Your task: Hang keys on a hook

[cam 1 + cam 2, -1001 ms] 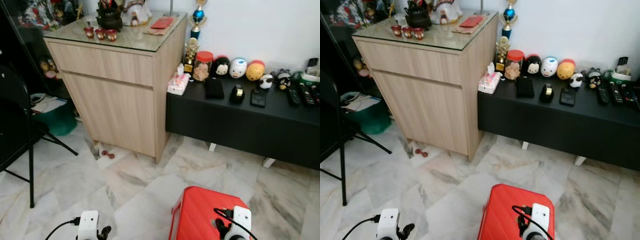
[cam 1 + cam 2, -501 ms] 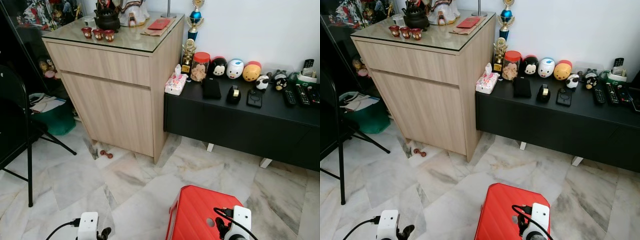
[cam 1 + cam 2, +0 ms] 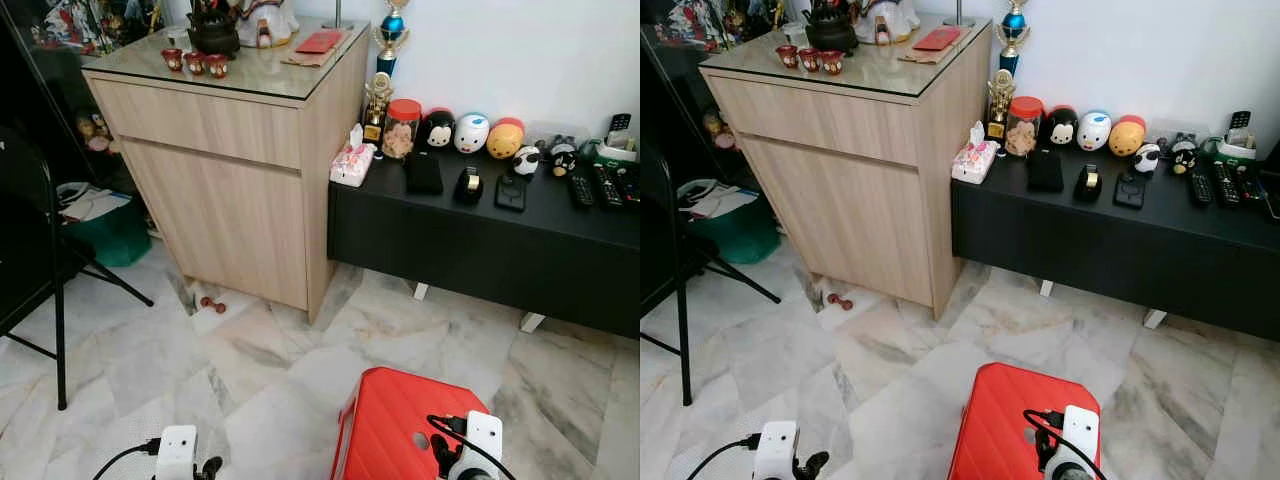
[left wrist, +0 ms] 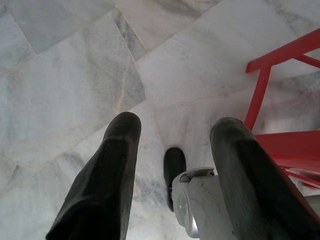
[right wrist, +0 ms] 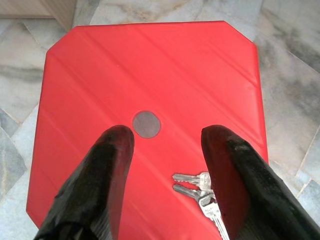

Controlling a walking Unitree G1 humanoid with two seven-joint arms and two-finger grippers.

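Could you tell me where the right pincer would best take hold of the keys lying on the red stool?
Probably at the bunched heads of the keys, where the blades meet. They lie flat on the red stool, so coming straight down from above seems best, with the open right pincer astride the bunch. It hangs just above the seat, and the keys lie by one finger.

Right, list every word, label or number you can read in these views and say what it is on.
No text is readable.
Tissue pack: print too blurred to read.
Red packet on the cabinet: too small.
Remotes: button marks too small.
Keys on the red stool: no stamping legible.
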